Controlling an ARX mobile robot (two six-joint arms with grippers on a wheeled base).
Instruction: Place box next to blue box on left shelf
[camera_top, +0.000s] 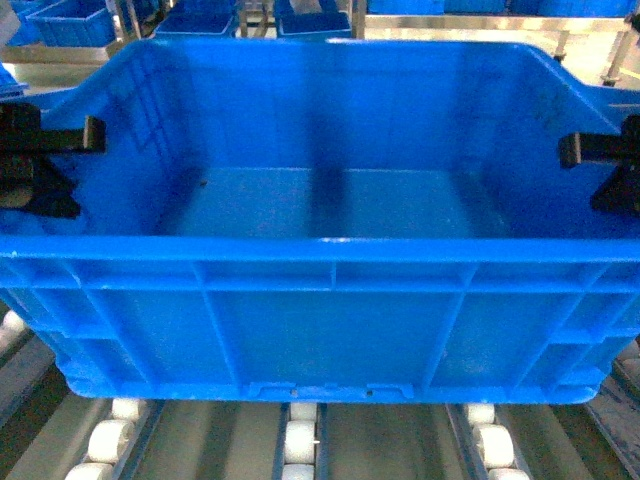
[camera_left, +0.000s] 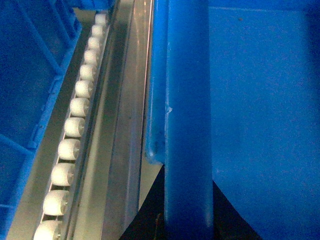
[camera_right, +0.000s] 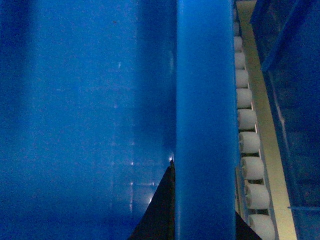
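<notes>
1. Head view: the box (camera_top: 330, 300) sits over the left shelf (camera_top: 300, 440) rollers, held at both side rims.
2. Left hand (camera_top: 75, 140) and right hand (camera_top: 585, 150) each pinch a rim (wrist views show fingers straddling it).
3. Judged step: setting down; next, lower fully beside the neighbouring blue box (camera_left: 30, 75), then let go.

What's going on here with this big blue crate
The robot holds a large blue crate by both side rims, the left gripper on one and the right gripper on the other. The crate sits over the roller rails of the rack, with other blue boxes close alongside.
</notes>
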